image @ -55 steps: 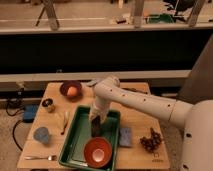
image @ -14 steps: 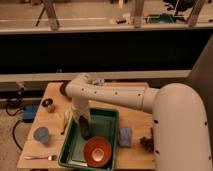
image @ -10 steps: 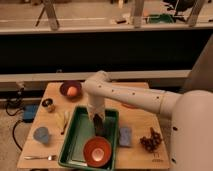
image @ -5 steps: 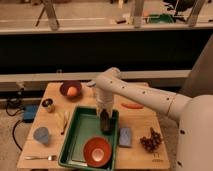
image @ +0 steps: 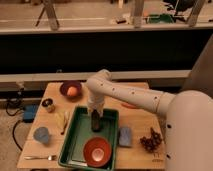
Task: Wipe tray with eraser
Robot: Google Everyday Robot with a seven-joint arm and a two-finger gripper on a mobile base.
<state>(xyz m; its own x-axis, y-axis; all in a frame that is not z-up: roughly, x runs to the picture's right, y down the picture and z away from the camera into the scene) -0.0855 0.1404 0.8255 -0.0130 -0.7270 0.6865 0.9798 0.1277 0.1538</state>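
Note:
The green tray (image: pixel 79 131) lies on the wooden table, front centre. The eraser (image: pixel 95 121), a small dark upright block, stands on the tray floor in its far middle part. My gripper (image: pixel 95 113) comes down from above at the end of the white arm and is shut on the eraser's top. The arm reaches in from the right, over the table.
An orange-red bowl (image: pixel 97 151) sits in the tray's near end. A blue-grey pad (image: pixel 125 135) and dark grapes (image: pixel 152 141) lie to the right. A bowl with an orange (image: pixel 71 90), a banana (image: pixel 62 120), a blue cup (image: pixel 42 135) and a fork (image: pixel 40 157) are on the left.
The gripper has swept the eraser across the tray floor, first to the right and then a little back to the left in the last half second.

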